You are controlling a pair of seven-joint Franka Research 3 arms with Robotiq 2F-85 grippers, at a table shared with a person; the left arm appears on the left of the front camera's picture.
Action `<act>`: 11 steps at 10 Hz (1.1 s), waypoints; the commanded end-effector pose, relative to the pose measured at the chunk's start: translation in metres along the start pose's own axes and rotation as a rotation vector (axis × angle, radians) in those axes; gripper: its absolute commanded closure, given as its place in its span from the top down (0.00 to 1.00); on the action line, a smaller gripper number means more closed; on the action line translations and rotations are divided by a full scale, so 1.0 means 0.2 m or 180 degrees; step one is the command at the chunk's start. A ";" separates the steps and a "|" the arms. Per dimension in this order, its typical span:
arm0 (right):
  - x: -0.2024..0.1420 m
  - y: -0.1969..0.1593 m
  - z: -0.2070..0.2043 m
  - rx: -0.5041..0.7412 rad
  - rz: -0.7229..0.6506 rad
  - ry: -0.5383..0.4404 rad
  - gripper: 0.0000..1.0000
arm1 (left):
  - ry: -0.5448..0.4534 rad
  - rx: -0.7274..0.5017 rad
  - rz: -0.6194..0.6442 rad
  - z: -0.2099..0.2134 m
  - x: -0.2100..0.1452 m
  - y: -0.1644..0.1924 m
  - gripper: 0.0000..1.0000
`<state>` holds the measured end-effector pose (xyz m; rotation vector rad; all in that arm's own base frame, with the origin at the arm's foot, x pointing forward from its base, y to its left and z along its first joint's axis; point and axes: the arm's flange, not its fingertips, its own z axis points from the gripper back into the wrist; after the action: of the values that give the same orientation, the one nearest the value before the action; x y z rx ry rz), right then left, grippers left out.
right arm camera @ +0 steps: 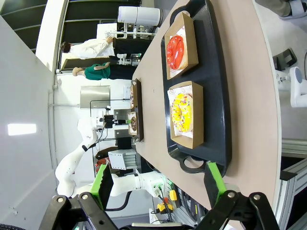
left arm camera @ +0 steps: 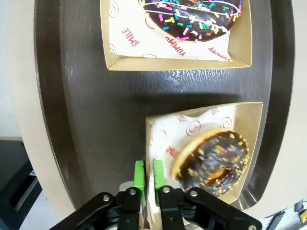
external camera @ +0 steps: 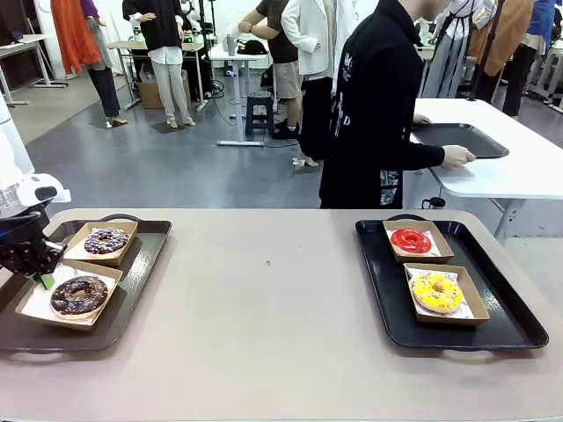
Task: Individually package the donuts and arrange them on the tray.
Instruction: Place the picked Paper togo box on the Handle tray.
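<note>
On the left black tray [external camera: 141, 264] two open cardboard boxes each hold a donut, the purple sprinkled donut [external camera: 107, 240] [left arm camera: 192, 17] and the chocolate donut [external camera: 79, 295] [left arm camera: 211, 160]. My left gripper [external camera: 44, 278] [left arm camera: 148, 176] is shut on the near wall and paper liner of the chocolate donut's box [left arm camera: 249, 143]. The right black tray [external camera: 510, 321] [right arm camera: 220, 96] carries the red donut [external camera: 411, 240] [right arm camera: 176, 50] and the yellow donut [external camera: 436, 292] [right arm camera: 181, 114], each in its own box. My right gripper [right arm camera: 158, 184] hangs open, off the table's right end, well clear of that tray.
Bare tan tabletop [external camera: 264, 299] lies between the two trays. A person in black [external camera: 378, 105] stands at the far side, turned away, with hands on another tray [external camera: 457, 139] on a white table. Other people stand farther back.
</note>
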<state>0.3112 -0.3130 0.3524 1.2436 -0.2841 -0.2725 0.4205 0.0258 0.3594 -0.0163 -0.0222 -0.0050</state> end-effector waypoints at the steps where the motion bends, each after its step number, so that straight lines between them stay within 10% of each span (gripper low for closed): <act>1: 0.00 0.01 0.00 -0.0012 -0.0028 0.0011 1.00 | -0.0083 -0.0043 -0.0074 0.02 -0.01 0.02 1.00; 2: 0.00 0.01 0.00 -0.0012 -0.0028 0.0011 1.00 | -0.0085 -0.0054 -0.0077 0.03 -0.01 0.02 0.64; 3: 0.00 0.01 0.00 -0.0012 -0.0028 0.0011 1.00 | -0.0081 -0.0057 -0.0078 0.03 -0.01 0.03 1.00; 4: 0.00 0.01 0.00 -0.0012 -0.0028 0.0011 1.00 | -0.0070 -0.0062 -0.0067 0.03 -0.02 0.02 0.84; 5: 0.00 0.01 0.00 -0.0012 -0.0028 0.0011 1.00 | -0.0061 -0.0072 -0.0069 0.04 -0.01 0.03 1.00; 7: 0.00 0.01 0.00 -0.0012 -0.0028 0.0011 1.00 | -0.0044 -0.0117 -0.0062 0.05 -0.02 0.03 1.00; 8: 0.00 0.01 0.00 -0.0012 -0.0028 0.0011 1.00 | -0.0019 -0.0183 -0.0054 0.06 -0.01 0.04 0.81; 11: 0.00 0.01 0.00 -0.0012 -0.0028 0.0011 1.00 | 0.0191 -0.0988 -0.0164 0.21 0.06 0.18 0.90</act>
<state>0.3113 -0.3129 0.3524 1.2437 -0.2840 -0.2723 0.4206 0.0425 0.3828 -0.1860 -0.0168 -0.0390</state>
